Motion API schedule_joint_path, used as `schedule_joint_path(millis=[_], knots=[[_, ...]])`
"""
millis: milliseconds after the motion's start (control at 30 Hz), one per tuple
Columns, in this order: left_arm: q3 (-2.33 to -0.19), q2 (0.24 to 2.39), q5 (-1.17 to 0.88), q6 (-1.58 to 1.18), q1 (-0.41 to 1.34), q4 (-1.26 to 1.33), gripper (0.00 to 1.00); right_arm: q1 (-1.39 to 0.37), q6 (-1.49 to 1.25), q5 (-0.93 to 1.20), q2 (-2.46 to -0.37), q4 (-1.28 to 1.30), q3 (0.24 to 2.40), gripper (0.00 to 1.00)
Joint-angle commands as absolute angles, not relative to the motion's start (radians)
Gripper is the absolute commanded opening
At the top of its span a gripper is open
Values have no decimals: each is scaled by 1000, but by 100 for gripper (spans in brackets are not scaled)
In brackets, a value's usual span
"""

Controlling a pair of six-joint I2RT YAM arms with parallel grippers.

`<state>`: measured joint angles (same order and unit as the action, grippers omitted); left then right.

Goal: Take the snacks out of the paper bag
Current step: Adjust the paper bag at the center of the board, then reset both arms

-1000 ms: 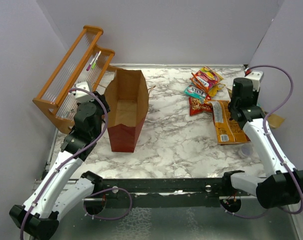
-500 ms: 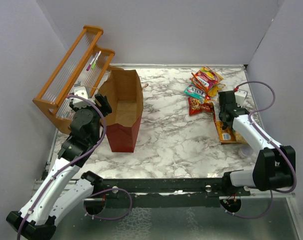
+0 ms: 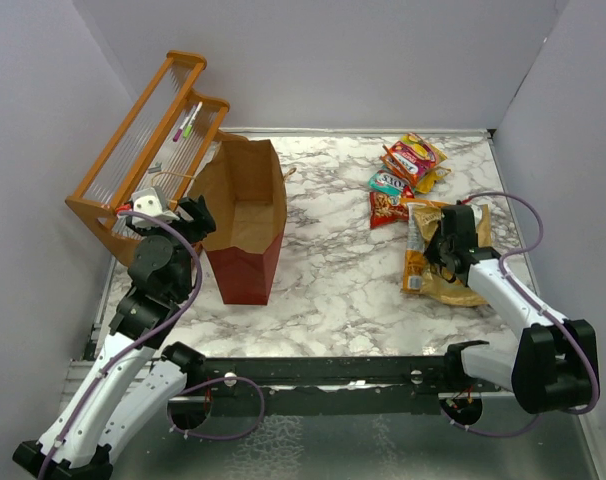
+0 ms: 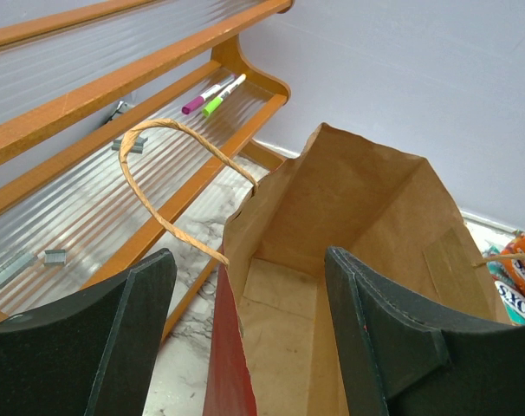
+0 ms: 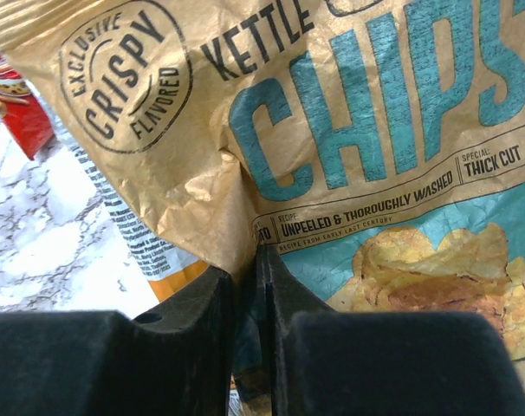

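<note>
Right jaws: clamped on a crease of the tan-gold chip bag [image 5: 349, 113], fingers almost together with the folded paper pinched between them.
Left jaws: spread wide at the 9 o'clock side of the paper bag [image 3: 245, 215]; in the wrist view the bag's near rim lies between the two fingers [image 4: 132, 338], and whether they touch it cannot be told.
Tan-gold chip bag: at 3 o'clock on the marble surface [image 3: 333, 285], well apart from the paper bag.
Other snacks: heaped at 1 o'clock, with the red Doritos bag [image 3: 387, 211] nearest, the teal packet [image 3: 386, 183] just beyond it, and the red-yellow packets [image 3: 413, 155] farthest.
Paper bag: at 10 o'clock, mouth open, brown inside showing, red outside toward 6 o'clock, one looped handle [image 4: 163, 169] arching off its rim.
Rack [image 3: 133, 150]: orange wood, just beside the bag at its 9 o'clock, carrying the pink and green markers [image 3: 188, 122].
</note>
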<state>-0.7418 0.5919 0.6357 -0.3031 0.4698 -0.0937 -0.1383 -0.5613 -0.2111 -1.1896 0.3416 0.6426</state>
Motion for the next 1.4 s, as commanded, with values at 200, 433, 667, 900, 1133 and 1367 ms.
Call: schedule_joint_path(millis=[200,433,667,900,1133,1367], knots=[[-748,576,610,-314,457,-52,85,-143,-522,-199,-1042,331,656,47],[-900,602,570,-271,457,-107,95,-143,-349,-148,-933,437,927,100],[-1004,594,599,-216,457,-116,99,-143,-363,20,-892,543,1276,99],[-1206,620,607,-161,458,-159,99,-143,-205,141,-687,317,1390,100],[-1293,621,617,-103,457,-120,99,-143,-155,27,-599,214,1446,99],[-1294,620,612,-126,457,-141,99,-143,-165,-22,-611,282,1466,99]])
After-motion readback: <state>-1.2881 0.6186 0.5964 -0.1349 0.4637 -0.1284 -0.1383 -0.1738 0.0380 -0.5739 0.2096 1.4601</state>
